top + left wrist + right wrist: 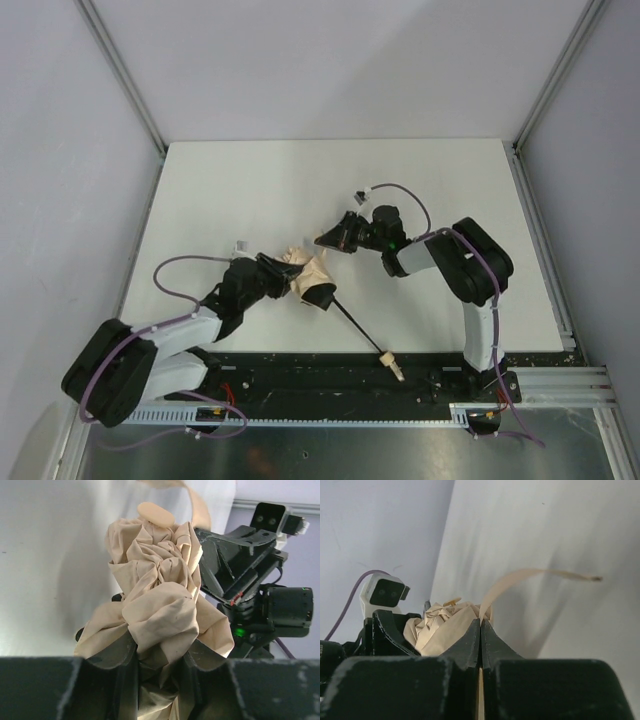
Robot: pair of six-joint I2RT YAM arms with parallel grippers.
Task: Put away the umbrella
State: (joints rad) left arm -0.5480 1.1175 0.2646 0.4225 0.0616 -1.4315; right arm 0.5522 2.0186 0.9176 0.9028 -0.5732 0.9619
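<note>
As the right gripper (480, 630) pinched the strap (520, 577), the left gripper (160, 655) clamped the bunched canopy (160, 580).
Right jaws met at bottom centre of their wrist view, the tan strap curling off to the right; the left jaws squeezed crumpled fabric. From above, the umbrella (312, 272) lay mid-frame on the table (250, 190), dark shaft (355, 322) running lower right to the handle (393, 366). Wrapping well would likely mean keeping the strap taut and close around the folds while the left held firm.
</note>
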